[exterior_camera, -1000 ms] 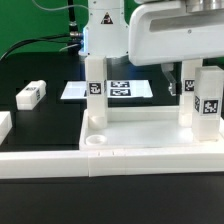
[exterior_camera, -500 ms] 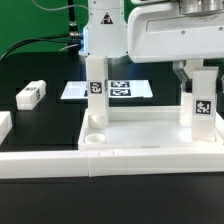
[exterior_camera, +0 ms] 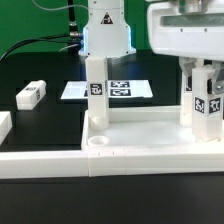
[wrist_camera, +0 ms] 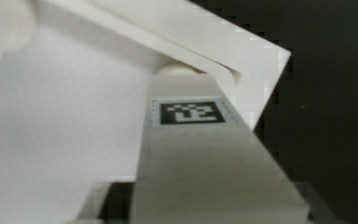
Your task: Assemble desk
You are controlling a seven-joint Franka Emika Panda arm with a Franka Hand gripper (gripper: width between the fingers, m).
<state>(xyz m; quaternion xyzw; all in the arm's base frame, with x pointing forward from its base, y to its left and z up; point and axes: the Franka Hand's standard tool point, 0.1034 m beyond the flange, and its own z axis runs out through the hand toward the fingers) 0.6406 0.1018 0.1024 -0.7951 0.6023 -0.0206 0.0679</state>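
Jaws: clamped on held leg point(exterior_camera: 208, 108). Wrist view shows grey pads point(wrist_camera: 119, 205) pressed to both its sides, with the leg's tag point(wrist_camera: 192, 111) facing the cam.

Gripper point(exterior_camera: 203, 78) comes down from above and grips the leg's upper part. Held leg upright, foot down on the desk top point(exterior_camera: 140, 132) at the top's exterior-view-right end. Can't tell how far it is seated in its socket.

Desk top lies flat, rim up, front edge against the border wall point(exterior_camera: 60, 162).

Second leg point(exterior_camera: 95, 92) stands upright in the top's far corner on the exterior view's left, tag facing the cam. Just in front of it, in the near corner on the same side, an open round socket point(exterior_camera: 96, 141).

Marker board point(exterior_camera: 128, 88) lies flat behind the desk top, partly hidden by the second leg.

Loose leg point(exterior_camera: 32, 94) lies on its side, well apart from the top, to the exterior view's left. Another white part point(exterior_camera: 3, 125) is cut by the frame edge, same side, nearer the wall.
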